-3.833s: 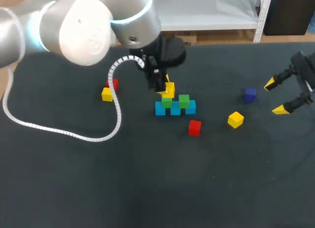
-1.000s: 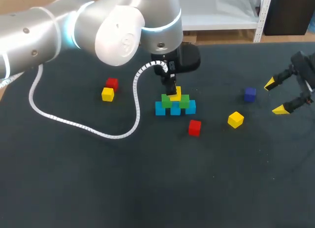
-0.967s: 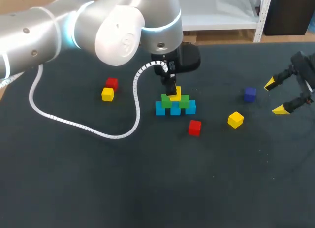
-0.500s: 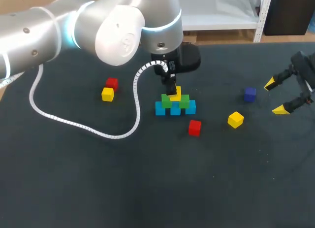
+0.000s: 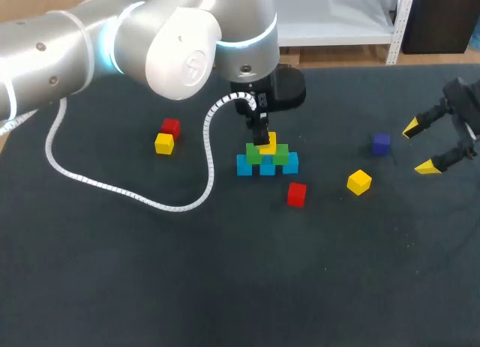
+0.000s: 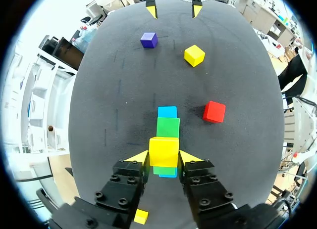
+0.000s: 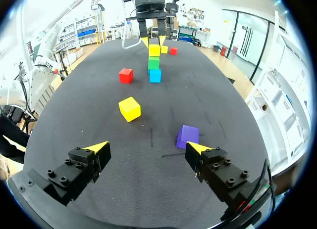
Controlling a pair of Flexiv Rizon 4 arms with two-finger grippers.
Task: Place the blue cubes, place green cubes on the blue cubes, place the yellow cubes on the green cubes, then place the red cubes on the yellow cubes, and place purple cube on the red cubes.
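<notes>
Partly, the stack hides itself. In the left wrist view the small yellow cube (image 6: 164,150) covers nearly all of the nearer green cube, and of the row of blue cubes (image 6: 167,112) only the far one and a sliver below show. The head view gives the whole: three blue cubes side by side on the dark worktop (image 5: 225,287), a pair of green cubes (image 5: 280,155) on them, and the small yellow cube (image 5: 268,142) on top.

From above, the arm's wrist hides part of the left hand (image 5: 262,137). Its own camera shows the left hand (image 6: 164,159) straight over the stack, narrowly open, with both yellow tips pressed against opposite sides of the small yellow cube.

A second yellow cube (image 5: 163,143) and a red cube (image 5: 171,127) sit close together, well apart from the stack. A lone red cube (image 5: 296,194) lies near the stack.

The right hand (image 7: 147,147) is spread wide and holds nothing. The purple cube (image 7: 188,135) lies just ahead of one finger, and a loose yellow cube (image 7: 130,109) lies further ahead.
</notes>
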